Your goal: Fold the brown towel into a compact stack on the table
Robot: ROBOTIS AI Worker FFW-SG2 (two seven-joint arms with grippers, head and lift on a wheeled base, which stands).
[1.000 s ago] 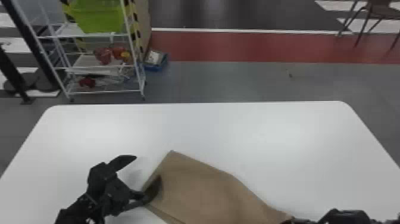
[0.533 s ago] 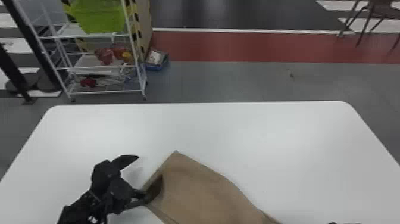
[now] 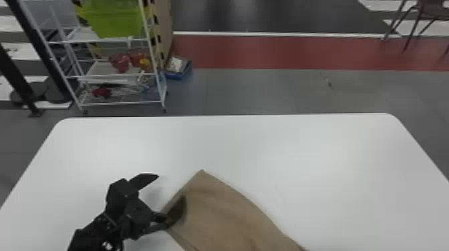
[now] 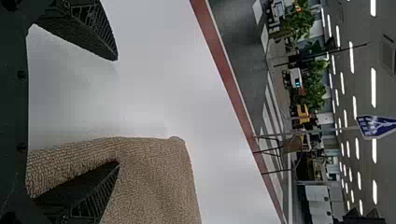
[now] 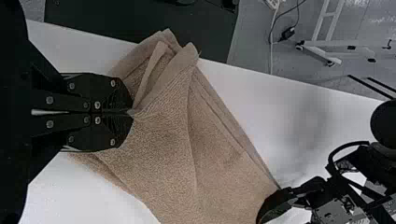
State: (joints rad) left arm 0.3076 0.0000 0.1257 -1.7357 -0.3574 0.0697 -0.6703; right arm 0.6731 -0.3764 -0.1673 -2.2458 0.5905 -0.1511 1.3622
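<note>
Brown towel point(image 5: 168, 158) looks soft and light; grip its bunched folds point(image 5: 175, 77), where your right gripper point(image 5: 131, 112) pinches it; your left gripper point(image 4: 117, 111) gapes.

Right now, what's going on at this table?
A robot is partway through folding a brown towel on a white table. Its right end effector is shut on a bunched part of the towel. Its left end effector is open, with one finger against the towel near a corner. The towel is not a compact stack yet: it lies loose and creased.
</note>
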